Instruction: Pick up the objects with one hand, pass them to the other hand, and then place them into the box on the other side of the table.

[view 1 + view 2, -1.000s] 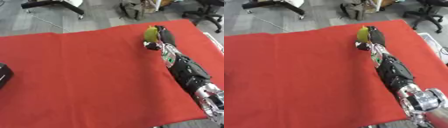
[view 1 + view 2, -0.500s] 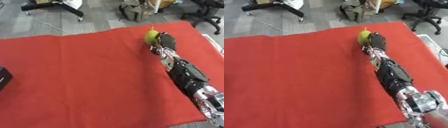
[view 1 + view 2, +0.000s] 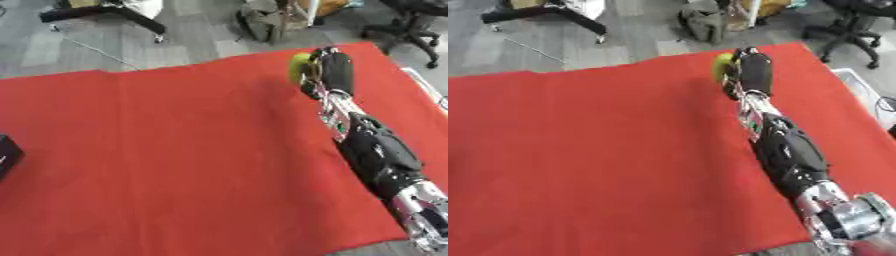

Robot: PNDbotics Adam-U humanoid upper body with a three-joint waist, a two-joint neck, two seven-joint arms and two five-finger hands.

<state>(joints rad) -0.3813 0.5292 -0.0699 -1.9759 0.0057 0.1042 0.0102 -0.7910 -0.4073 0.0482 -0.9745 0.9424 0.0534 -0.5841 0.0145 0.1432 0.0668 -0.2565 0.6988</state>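
At far table edge, right hand (image 3: 336,70) grips yellow-green object (image 3: 300,67); dark box (image 3: 7,156) far left.

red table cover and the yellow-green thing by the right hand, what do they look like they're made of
The red table cover looks like cloth with a matte finish: no glare, and soft folds running across it. The yellow-green thing is rounded and smooth, slightly glossy; it could be a real fruit or a plastic one, the look leaves that open. The right hand beside it appears to be black hard plastic or metal.

Right robot hand (image 3: 336,70) outstretched far across, fingers curled around something yellow-green.
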